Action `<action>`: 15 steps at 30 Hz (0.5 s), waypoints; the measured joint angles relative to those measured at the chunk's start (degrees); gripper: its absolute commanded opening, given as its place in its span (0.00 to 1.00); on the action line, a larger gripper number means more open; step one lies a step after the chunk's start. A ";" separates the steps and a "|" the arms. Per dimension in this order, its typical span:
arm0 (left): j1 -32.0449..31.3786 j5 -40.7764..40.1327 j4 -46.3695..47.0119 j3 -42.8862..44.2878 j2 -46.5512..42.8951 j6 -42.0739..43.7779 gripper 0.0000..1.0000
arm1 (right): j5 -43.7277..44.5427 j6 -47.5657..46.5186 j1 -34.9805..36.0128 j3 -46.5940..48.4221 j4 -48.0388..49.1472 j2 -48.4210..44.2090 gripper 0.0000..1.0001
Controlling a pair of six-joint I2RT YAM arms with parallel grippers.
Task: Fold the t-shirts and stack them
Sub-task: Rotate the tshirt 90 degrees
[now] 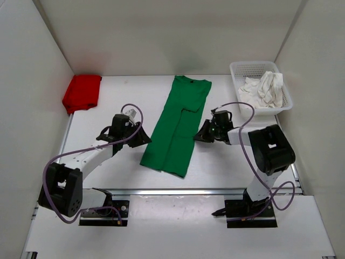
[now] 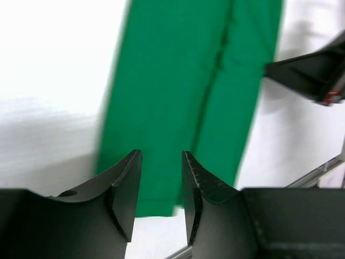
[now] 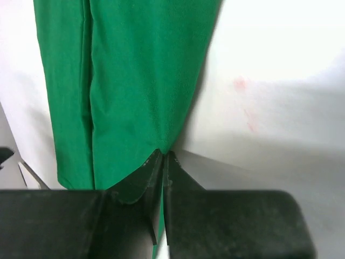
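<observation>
The green t-shirt [image 1: 178, 124] lies in the middle of the table, folded into a long narrow strip, collar at the far end. My right gripper [image 1: 198, 135] is shut on its right edge; the right wrist view shows the green t-shirt [image 3: 129, 70] pinched at the tips of that gripper [image 3: 163, 152]. My left gripper [image 1: 143, 138] is open and empty, just off the strip's left edge; the left wrist view shows it [image 2: 160, 154] over the green t-shirt [image 2: 183, 81]. The red t-shirt [image 1: 82, 93] lies folded at the back left. The white t-shirt [image 1: 264, 89] sits crumpled in the basket.
A white mesh basket [image 1: 253, 64] stands at the back right corner. White walls close the table on the left, back and right. The right gripper's fingers [image 2: 307, 73] show at the right of the left wrist view.
</observation>
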 measured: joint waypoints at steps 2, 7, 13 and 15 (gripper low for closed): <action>-0.50 -0.22 -0.90 -0.46 0.28 0.07 0.48 | -0.48 -2.01 -1.36 -1.14 -2.64 -2.40 0.20; -2.40 -1.81 -1.09 -1.46 0.31 0.68 0.52 | -1.03 -6.51 -3.76 -4.33 -7.52 -9.35 0.41; -4.96 -7.28 -3.37 -6.95 0.13 1.44 0.59 | 0.57 -8.15 0.66 -12.20 -11.19 -20.52 0.41; -4.85 -8.20 -3.80 -9.07 -0.57 1.05 0.60 | 0.57 -7.43 3.85 -15.56 -11.69 -23.23 0.41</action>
